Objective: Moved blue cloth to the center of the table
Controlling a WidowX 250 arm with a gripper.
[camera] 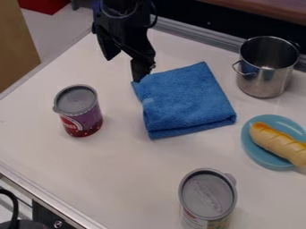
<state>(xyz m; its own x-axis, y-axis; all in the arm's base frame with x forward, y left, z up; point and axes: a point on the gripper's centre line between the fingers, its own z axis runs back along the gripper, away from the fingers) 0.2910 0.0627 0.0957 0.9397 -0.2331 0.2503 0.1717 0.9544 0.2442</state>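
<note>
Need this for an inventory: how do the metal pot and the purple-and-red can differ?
The pot is open on top; the can has a grey lid on. The pot is shiny metal, while the can is printed purple and red. Both are round and stand upright.

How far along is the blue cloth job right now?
The blue cloth lies folded near the middle of the table, between purple can and steel pot: placement looks done. The open gripper holds nothing, one fingertip by the cloth's corner. Probably only backing away is left.
</note>
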